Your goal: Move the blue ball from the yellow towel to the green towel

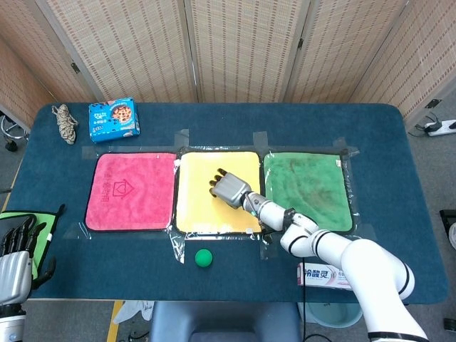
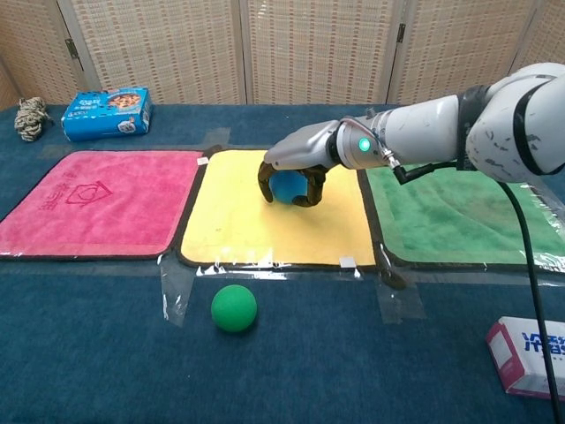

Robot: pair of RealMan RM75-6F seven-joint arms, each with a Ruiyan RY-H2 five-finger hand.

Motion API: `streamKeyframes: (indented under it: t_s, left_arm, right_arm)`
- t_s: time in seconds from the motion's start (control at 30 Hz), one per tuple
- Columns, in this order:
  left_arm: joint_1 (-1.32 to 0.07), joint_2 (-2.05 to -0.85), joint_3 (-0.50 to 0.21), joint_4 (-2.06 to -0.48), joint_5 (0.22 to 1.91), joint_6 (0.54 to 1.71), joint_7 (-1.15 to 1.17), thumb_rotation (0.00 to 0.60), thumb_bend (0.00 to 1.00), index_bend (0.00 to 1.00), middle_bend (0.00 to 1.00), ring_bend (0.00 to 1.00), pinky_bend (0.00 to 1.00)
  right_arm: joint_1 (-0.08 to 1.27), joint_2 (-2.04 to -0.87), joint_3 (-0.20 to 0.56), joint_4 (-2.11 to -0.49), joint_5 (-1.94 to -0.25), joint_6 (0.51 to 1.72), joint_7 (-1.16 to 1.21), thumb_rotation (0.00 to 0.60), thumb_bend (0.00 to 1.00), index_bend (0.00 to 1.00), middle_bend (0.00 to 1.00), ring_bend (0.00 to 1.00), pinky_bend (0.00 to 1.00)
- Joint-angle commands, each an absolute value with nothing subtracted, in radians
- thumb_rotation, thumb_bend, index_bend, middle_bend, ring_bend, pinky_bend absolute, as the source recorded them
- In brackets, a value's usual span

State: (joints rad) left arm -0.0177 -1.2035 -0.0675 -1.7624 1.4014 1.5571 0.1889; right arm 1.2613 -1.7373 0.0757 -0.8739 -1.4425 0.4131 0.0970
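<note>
The blue ball (image 2: pixel 287 186) sits on the yellow towel (image 2: pixel 265 228) near its far edge. My right hand (image 2: pixel 297 170) covers it from above, fingers curled down around both sides and gripping it. In the head view the right hand (image 1: pixel 229 189) hides the ball on the yellow towel (image 1: pixel 196 208). The green towel (image 2: pixel 459 212) lies just to the right, bare, its near edge under my right forearm. My left hand (image 1: pixel 14 258) hangs off the table's lower left corner, fingers apart and holding nothing.
A green ball (image 2: pixel 234 307) lies on the blue tablecloth in front of the yellow towel. A pink towel (image 2: pixel 88 203) is on the left. A blue snack box (image 2: pixel 106 112) and a rope coil (image 2: pixel 31 117) sit far left. A toothpaste box (image 2: pixel 534 353) lies near right.
</note>
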Motion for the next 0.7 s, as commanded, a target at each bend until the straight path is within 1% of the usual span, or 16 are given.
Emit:
streamKeyframes:
  t_s: [0.03,0.33,0.7]
  left_arm:
    - [-0.018,-1.204,-0.068,-1.762,1.402,1.557,0.189,0.600,0.47,0.16,0.02,0.02,0.00]
    - [-0.017,-1.207,-0.069,-1.761,1.403,1.558,0.190,0.600,0.47,0.16,0.02,0.02,0.00]
    - [-0.018,-1.209,-0.070,-1.761,1.407,1.557,0.193,0.600,0.47,0.15,0.02,0.02,0.00]
  right_arm:
    - [1.255,-1.730,0.072,-0.877,-1.446,0.419,0.103,0.600,0.54,0.34,0.22,0.17,0.00]
    - [1.233,-1.697,0.054,-0.900,-1.462,0.439,0.116,0.600,0.54,0.41,0.27,0.20,0.00]
    - [1.196,-1.636,0.023,-0.955,-1.486,0.469,0.127,0.600,0.54,0.42,0.28,0.22,0.00]
